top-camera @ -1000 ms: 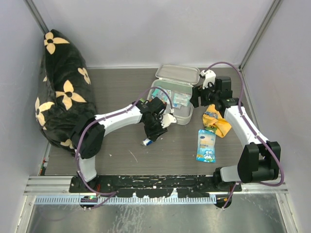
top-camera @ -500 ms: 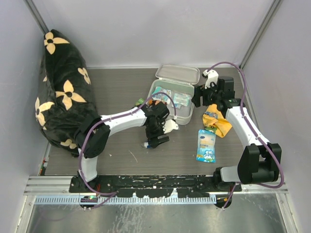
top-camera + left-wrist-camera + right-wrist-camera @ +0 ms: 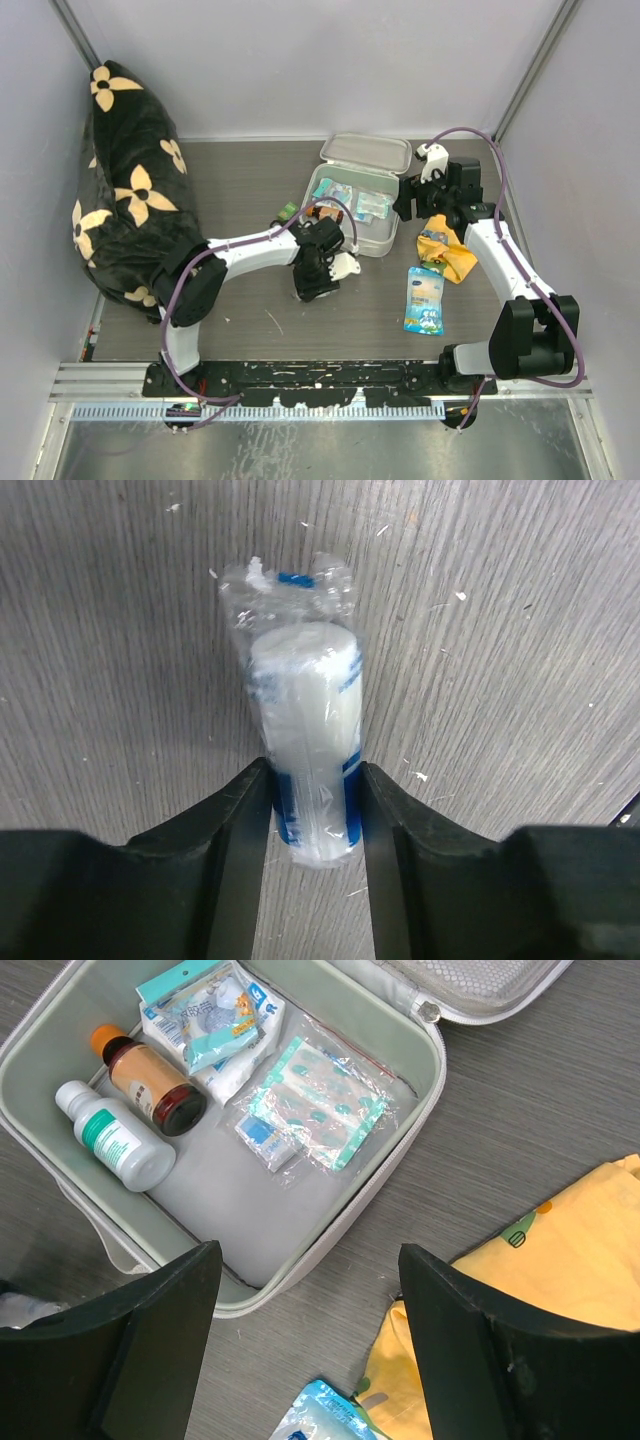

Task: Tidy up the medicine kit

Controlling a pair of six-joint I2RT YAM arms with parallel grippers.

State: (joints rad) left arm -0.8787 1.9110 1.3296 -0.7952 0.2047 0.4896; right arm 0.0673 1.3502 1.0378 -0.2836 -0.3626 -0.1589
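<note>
The medicine kit (image 3: 372, 238) is a pale grey-white case that lies open at the back centre, its lid (image 3: 366, 153) folded back. The right wrist view shows its rim (image 3: 400, 1160), with a white bottle (image 3: 115, 1138), a brown bottle (image 3: 150, 1080) and sachets (image 3: 315, 1105) inside. My left gripper (image 3: 312, 285) is down on the table in front of the kit. Its jaws press both sides of a white bandage roll (image 3: 305, 700) in clear wrap, at the left gripper's tips (image 3: 312, 780). My right gripper (image 3: 415, 200) is open and empty above the kit's right edge (image 3: 308, 1260).
A blue-yellow packet (image 3: 425, 300) lies right of centre and shows in the right wrist view (image 3: 320, 1415). An orange-yellow cloth (image 3: 450, 250) lies beside the kit (image 3: 560, 1300). A black flowered pillow (image 3: 125, 190) fills the left side. A small green item (image 3: 287, 211) lies left of the kit.
My left gripper has come down and a little left onto the bandage roll, which now sits between its jaws. The right arm has barely moved.
</note>
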